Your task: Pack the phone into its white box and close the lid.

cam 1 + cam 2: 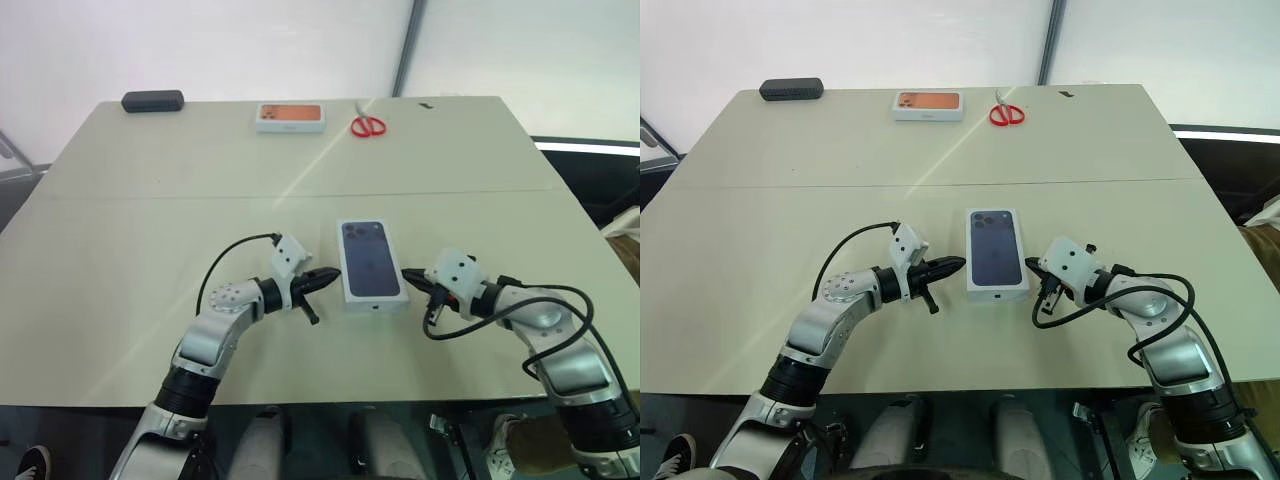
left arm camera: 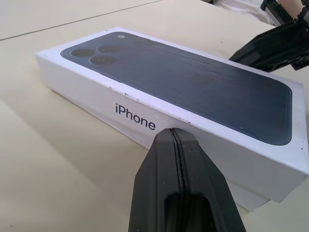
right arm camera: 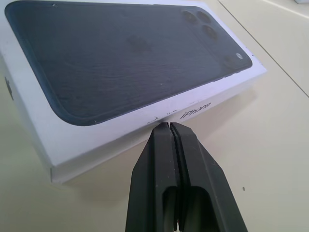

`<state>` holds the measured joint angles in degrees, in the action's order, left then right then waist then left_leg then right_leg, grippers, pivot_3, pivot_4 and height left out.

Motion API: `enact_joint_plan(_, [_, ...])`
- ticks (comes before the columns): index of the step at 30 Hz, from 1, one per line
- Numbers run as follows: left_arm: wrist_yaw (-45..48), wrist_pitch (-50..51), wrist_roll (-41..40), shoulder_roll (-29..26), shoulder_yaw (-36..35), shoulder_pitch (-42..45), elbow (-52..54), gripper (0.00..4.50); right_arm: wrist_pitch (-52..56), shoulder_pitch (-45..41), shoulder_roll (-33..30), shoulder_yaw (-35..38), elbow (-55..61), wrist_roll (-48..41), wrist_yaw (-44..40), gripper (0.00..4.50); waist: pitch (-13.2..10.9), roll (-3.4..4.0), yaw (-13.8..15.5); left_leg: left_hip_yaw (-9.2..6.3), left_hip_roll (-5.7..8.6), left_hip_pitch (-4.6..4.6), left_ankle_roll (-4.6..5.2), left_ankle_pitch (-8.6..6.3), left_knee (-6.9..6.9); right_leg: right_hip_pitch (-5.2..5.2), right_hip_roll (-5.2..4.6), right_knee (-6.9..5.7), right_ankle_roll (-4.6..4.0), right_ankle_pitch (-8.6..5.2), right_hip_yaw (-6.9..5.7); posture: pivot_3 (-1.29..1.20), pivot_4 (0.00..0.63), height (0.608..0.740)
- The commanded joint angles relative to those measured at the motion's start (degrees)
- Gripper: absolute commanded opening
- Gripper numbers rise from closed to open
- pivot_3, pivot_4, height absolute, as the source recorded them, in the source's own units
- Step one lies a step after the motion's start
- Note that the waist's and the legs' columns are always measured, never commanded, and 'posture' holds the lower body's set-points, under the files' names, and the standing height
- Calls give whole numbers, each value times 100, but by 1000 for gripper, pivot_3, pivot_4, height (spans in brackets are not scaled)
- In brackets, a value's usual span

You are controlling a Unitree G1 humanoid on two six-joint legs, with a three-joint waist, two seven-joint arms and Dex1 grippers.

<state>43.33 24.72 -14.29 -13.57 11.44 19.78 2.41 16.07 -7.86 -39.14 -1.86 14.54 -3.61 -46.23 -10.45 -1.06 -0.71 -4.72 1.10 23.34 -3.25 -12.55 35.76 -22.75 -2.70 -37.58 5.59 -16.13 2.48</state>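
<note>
Closed box sitting between two grippers

The left gripper (image 1: 325, 279), black fingers pressed together, is pointing at the long side of the white cardboard lid printed with a dark blue phone (image 1: 372, 263), sitting mid-table; the right gripper (image 1: 409, 275), likewise pinched together empty, is flanking the opposite side. Uneven pushing could skew or slide the box.

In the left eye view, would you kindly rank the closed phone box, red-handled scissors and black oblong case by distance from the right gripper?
1. Closed white phone box with its dark blue phone picture: beside the right gripper.
2. Red-handled scissors: far edge, centre.
3. Black oblong case: far left corner.
</note>
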Motion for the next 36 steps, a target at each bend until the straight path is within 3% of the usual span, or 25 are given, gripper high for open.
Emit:
enact_joint_plan(1, [128, 2, -227, 73, 75, -11, 337, 0, -156, 24, 30, -93, 442, -219, -168, 44, 0, 0, 1, 0, 0, 0, 0, 0, 0, 0, 0, 0, 0, 0, 0, 0, 150, 740])
enact_joint_plan(13, [277, -141, -57, -201, 112, -306, 89, 0, -809, 109, -161, -597, -11, 605, -117, 44, 1, 1, -6, 0, -1, -4, 1, -1, 0, 3, 1, 0, 0, 0, 0, 0, 150, 740])
enact_joint_plan(19, [234, -179, -35, -254, 15, -378, 28, 0, -880, -45, -111, -486, -201, 642, 18, 44, 1, 0, -4, 0, -1, -4, 1, -1, 3, 4, 0, 0, 0, 0, 0, 0, 150, 740])
enact_joint_plan(29, [-161, 137, -989, 401, -891, 663, -92, 0, -122, -942, 410, 185, -463, -98, 428, 44, 0, 0, 0, -4, -1, -1, 3, -2, 16, 8, 1, -3, 0, 0, -4, 0, 150, 740])
enact_joint_plan(36, [2, -334, -422, 435, -243, 634, -620, 0, -28, -870, 376, -321, -109, -114, 75, 44, 1, 0, -18, -2, 2, -2, 7, -4, 19, 9, 2, -3, 1, 0, -4, 0, 150, 740])
